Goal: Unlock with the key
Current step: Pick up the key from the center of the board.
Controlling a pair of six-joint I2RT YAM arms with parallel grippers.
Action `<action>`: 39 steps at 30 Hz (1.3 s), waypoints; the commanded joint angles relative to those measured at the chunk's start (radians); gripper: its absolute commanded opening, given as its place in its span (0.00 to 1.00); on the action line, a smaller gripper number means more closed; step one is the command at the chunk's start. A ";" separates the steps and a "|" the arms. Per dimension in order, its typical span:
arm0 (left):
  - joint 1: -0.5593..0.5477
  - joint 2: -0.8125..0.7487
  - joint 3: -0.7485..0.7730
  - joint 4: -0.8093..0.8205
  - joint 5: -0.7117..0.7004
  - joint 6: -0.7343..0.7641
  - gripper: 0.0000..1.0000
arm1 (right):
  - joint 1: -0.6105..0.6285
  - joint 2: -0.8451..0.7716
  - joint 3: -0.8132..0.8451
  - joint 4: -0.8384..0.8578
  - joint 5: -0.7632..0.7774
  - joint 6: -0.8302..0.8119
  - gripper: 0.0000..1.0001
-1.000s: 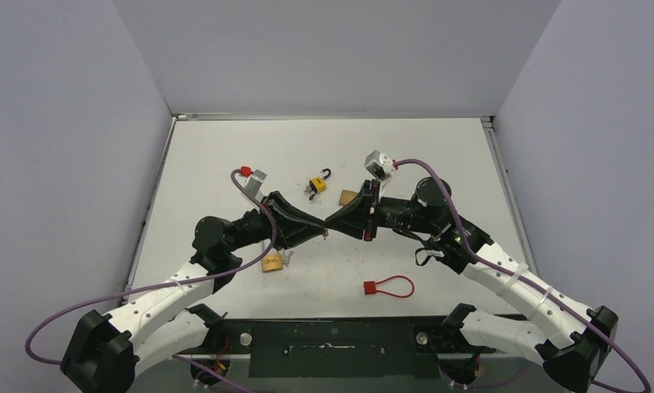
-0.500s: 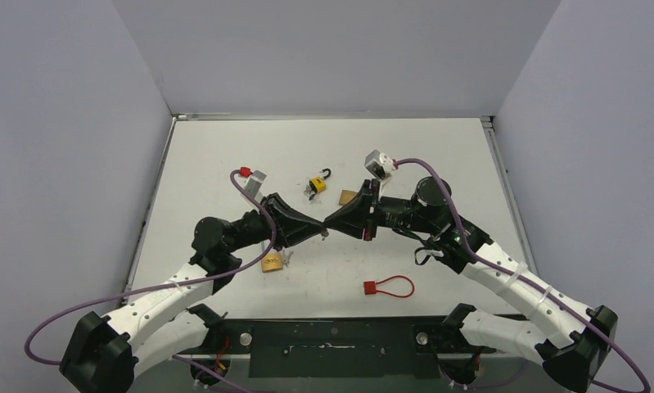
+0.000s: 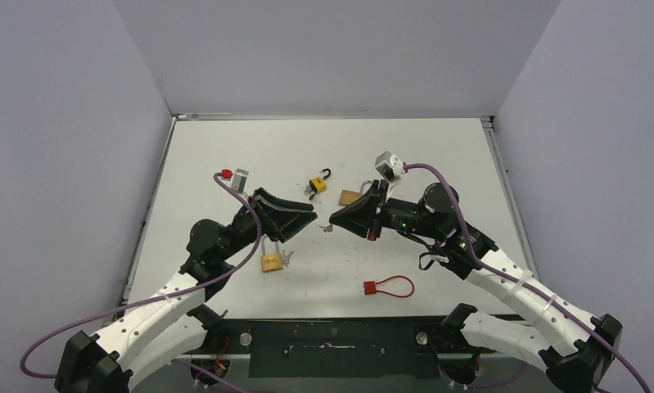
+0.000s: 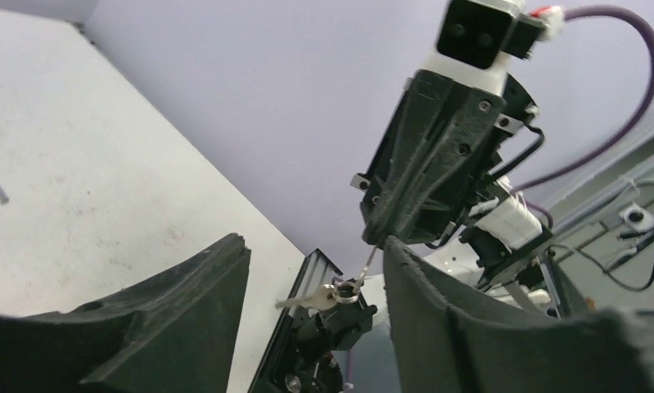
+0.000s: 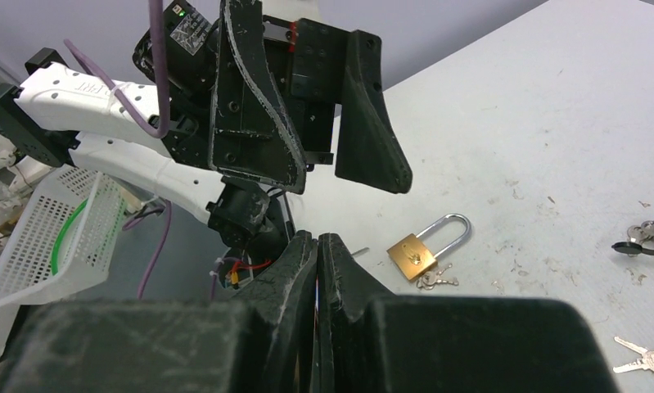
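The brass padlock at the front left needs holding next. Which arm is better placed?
Left. The left gripper is open and empty, and the brass padlock lies on its side of the table; the right gripper is shut on the keys.

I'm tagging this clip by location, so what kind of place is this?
Probably a robotics lab test cell: a white table boxed in by plain wall panels, a left arm and right arm bolted at its near edge, and a brass padlock laid out.

The white table [image 3: 438, 147] is carrying a brass padlock [image 3: 271, 263] (keys [image 3: 286, 258] just beside it) at left, a yellow padlock [image 3: 317, 184] farther back, and a red cable lock [image 3: 389, 286] nearest.
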 commanded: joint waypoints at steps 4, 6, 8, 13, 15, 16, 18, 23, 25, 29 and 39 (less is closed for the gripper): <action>0.015 -0.047 0.040 -0.130 0.018 0.173 0.64 | -0.019 0.004 0.046 -0.002 0.004 -0.022 0.00; 0.014 -0.026 0.063 -0.119 0.109 0.208 0.62 | -0.020 0.012 0.056 -0.022 -0.037 -0.040 0.00; 0.014 0.003 0.089 -0.109 0.190 0.230 0.60 | -0.020 0.024 0.071 -0.046 -0.086 -0.064 0.00; 0.007 0.067 0.115 -0.033 0.333 0.211 0.59 | -0.018 0.059 0.114 -0.117 -0.150 -0.112 0.00; 0.001 0.090 0.119 -0.014 0.359 0.200 0.57 | -0.017 0.076 0.123 -0.118 -0.179 -0.113 0.00; -0.004 0.099 0.120 -0.009 0.366 0.198 0.55 | -0.016 0.084 0.124 -0.117 -0.186 -0.113 0.00; -0.013 0.114 0.120 -0.001 0.377 0.192 0.50 | -0.017 0.097 0.129 -0.117 -0.191 -0.113 0.00; -0.024 0.137 0.122 0.012 0.390 0.183 0.34 | -0.014 0.115 0.131 -0.104 -0.207 -0.108 0.00; -0.027 0.145 0.123 0.018 0.399 0.180 0.28 | -0.015 0.122 0.131 -0.096 -0.208 -0.101 0.00; -0.037 0.169 0.126 0.025 0.426 0.177 0.19 | -0.014 0.132 0.129 -0.082 -0.211 -0.088 0.00; -0.041 0.165 0.131 0.008 0.344 0.187 0.00 | -0.021 0.103 0.105 -0.066 -0.086 -0.020 0.52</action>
